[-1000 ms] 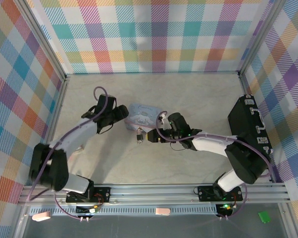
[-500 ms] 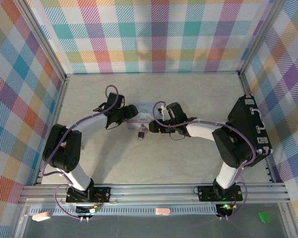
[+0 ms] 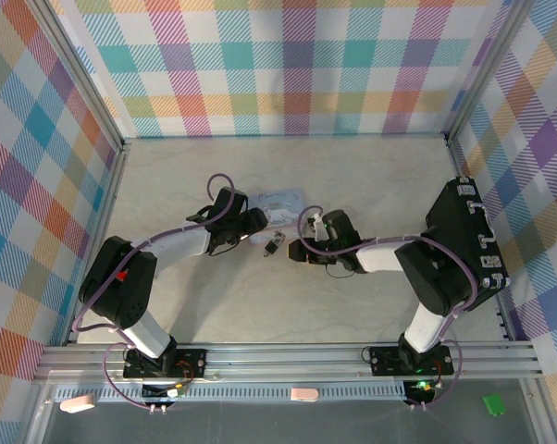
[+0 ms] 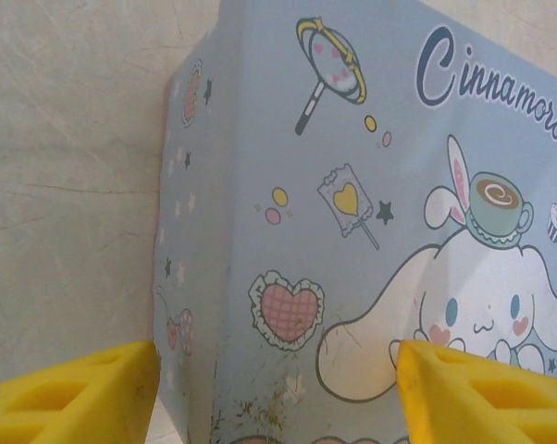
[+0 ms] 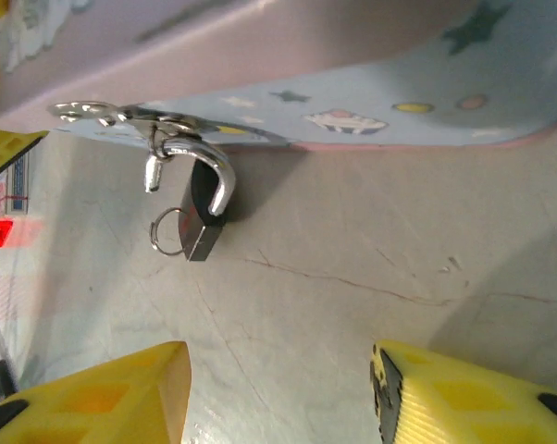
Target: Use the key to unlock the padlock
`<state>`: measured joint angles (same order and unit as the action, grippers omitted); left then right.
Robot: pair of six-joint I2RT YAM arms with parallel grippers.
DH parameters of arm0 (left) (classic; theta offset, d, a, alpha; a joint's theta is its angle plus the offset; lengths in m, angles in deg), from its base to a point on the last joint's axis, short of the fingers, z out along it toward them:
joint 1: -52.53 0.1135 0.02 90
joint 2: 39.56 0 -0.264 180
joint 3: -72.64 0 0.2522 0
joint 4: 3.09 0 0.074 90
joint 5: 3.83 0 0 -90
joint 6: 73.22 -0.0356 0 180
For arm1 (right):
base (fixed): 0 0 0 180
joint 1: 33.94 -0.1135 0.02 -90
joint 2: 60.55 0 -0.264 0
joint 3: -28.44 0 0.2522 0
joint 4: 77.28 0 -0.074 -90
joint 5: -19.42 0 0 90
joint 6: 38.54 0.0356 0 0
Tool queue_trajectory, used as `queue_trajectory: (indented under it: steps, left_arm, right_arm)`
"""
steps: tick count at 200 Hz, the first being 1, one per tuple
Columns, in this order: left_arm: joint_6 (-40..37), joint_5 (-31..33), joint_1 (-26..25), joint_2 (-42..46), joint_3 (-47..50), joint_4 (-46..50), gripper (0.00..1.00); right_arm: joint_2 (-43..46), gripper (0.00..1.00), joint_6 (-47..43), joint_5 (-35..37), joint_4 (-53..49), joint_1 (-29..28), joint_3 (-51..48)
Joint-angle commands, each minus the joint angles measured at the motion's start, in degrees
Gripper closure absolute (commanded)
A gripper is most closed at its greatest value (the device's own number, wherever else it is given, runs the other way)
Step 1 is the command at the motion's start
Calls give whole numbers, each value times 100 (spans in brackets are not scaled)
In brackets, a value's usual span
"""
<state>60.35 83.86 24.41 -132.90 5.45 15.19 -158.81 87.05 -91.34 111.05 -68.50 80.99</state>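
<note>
The padlock (image 5: pixel 203 215) is small and dark, and its silvery shackle hooks through the hasp of a pale blue cartoon tin box (image 5: pixel 371 83). From above, the padlock (image 3: pixel 274 244) lies on the table just in front of the tin box (image 3: pixel 278 203). A thin wire ring (image 5: pixel 167 231) rests against the padlock's lower end. The key itself is hidden. My right gripper (image 5: pixel 278 398) is open, with bare table between its yellow fingertips, a little short of the padlock. My left gripper (image 4: pixel 278 407) is open and straddles the tin box (image 4: pixel 352 185) at its near left corner.
A black case (image 3: pixel 468 240) stands at the right side, by the right arm's elbow. Checked walls close the table on three sides. A metal rail (image 3: pixel 288 356) runs along the near edge.
My left gripper has moved right onto the tin's corner. The tin and the padlock have shifted slightly right and back. My right gripper has drawn back a little to the right.
</note>
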Motion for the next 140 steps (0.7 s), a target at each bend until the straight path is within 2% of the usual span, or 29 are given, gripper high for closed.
queue_trajectory:
  steps: [1,21,48,86,140]
  left_arm:
    - [97,242,-36,23,43,418,33]
    - [279,165,-36,8,42,378,33]
    - [574,73,-43,-4,113,287,33]
    - [613,-15,-53,41,126,261,34]
    - [679,-107,-68,41,179,199,34]
  right_arm:
    - [91,46,665,338,990,-308,-200]
    - [-71,47,849,711,1235,-516,-203]
    - [-357,54,1268,1018,1365,-616,-93]
    - [-614,60,1673,1224,1657,-713,-13]
    - [-1001,64,1750,930,1603,-760,357]
